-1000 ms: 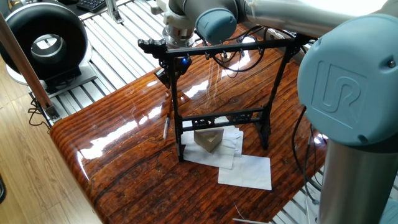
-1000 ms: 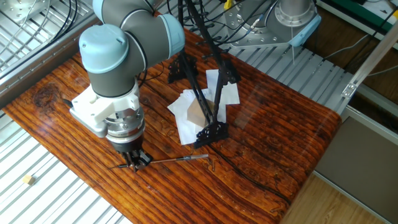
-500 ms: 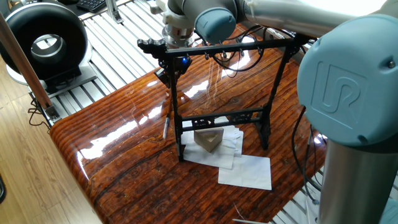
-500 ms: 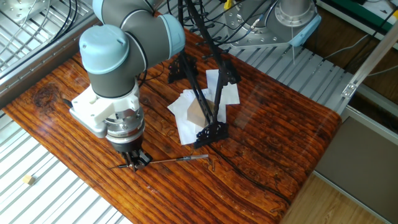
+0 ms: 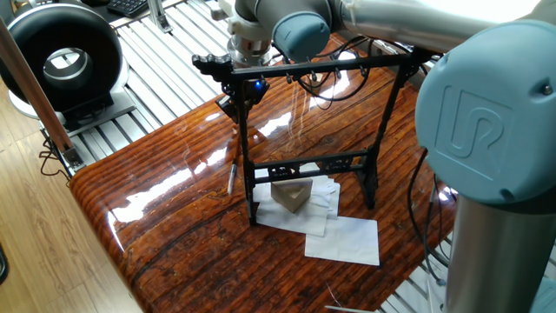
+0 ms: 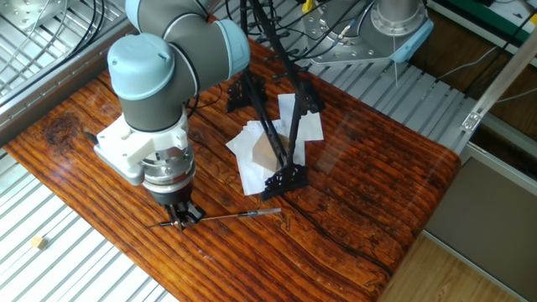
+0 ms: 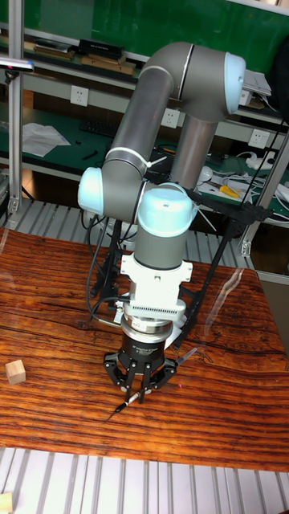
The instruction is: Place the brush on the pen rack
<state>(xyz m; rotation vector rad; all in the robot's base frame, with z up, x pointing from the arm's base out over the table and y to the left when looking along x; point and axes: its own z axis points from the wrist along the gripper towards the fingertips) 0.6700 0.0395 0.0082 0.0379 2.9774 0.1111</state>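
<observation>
At the desk (image 6: 352, 193) edge beside the pen rack (image 6: 273, 126): hand (image 6: 179, 219) down on the brush (image 6: 226, 217), fingers pinched shut around its dark tip end.
Lying flat on the glossy wood, its far end close by the rack's near foot, with the shaft (image 5: 232, 177) running away from the hand toward the paper sheets (image 6: 252, 164); in the tall fixed view, poking out as a dark point below the hand (image 7: 133, 395) and as a pale stub (image 7: 188, 354) behind it. Standing upright on its feet (image 5: 311, 130), rack astride the white sheets (image 5: 343, 239), with a tan wedge-shaped block (image 5: 292, 195) between the uprights. Farther off, a small wooden cube (image 7: 14, 371) on the desk (image 7: 48, 321).
</observation>
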